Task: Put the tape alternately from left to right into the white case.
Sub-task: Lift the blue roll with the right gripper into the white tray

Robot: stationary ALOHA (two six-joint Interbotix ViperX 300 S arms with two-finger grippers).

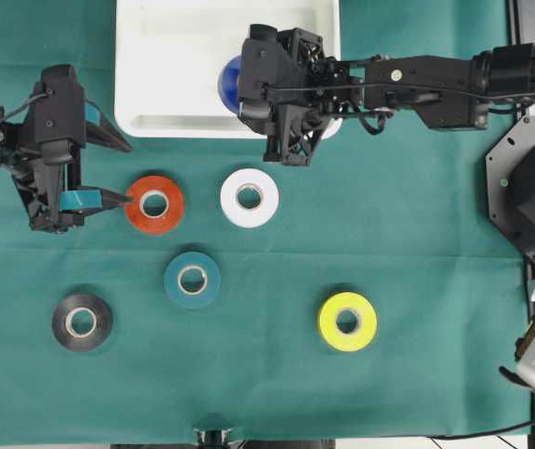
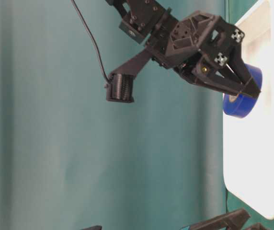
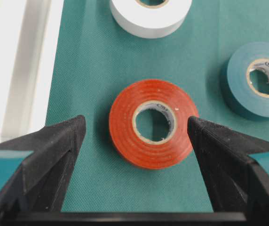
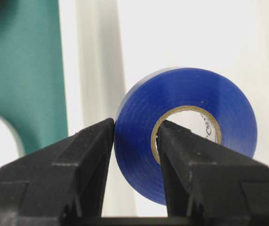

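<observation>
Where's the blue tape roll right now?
The blue roll is pinched in the right gripper, over the white case at the top of the overhead view, above the white roll.

blue roll (image 1: pixel 228 82) mostly hidden under right tool (image 1: pixel 249 89) — white case (image 1: pixel 155 56) cropped.

Robot lab: green-clothed bench (image 1: pixel 417 281), mounted arms (image 1: pixel 436 84)

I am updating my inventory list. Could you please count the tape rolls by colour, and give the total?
Blue roll, held by the right gripper over the white case: 1
Red roll: 1
White roll: 1
Teal roll: 1
Black roll: 1
Yellow roll: 1
Total: 6
</observation>
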